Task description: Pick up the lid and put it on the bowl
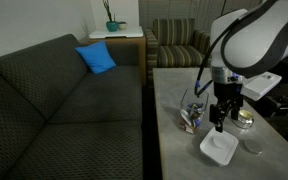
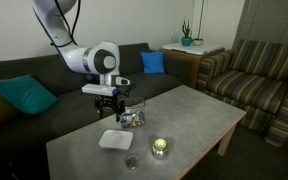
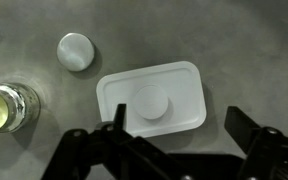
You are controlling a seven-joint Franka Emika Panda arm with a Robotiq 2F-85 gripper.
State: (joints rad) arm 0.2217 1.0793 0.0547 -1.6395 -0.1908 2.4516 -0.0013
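the gripper point(image 1: 220, 124) hangs over the grey table point(image 1: 174, 155) with its fingers point(image 3: 249, 135) spread wide apart and nothing between them. the wrist view looks straight down on the lid point(image 3: 151, 97), a flat white rounded rectangle with a round raised knob in its middle, lying on the tabletop below the open jaws. the fingertips do not touch it; they are well above it. the bowl point(image 2: 132, 115), clear with colourful bits inside, stands uncovered on the table near the lid, towards the dark sofa point(image 1: 54, 110). a small grey round disc point(image 3: 75, 51) lies just beside the lid, apart from it, and a shiny yellowish tin point(image 3: 6, 108) sits near the disc. a blue cushion point(image 1: 97, 57) rests on the sofa and a striped armchair point(image 2: 259, 75) stands past the table's end
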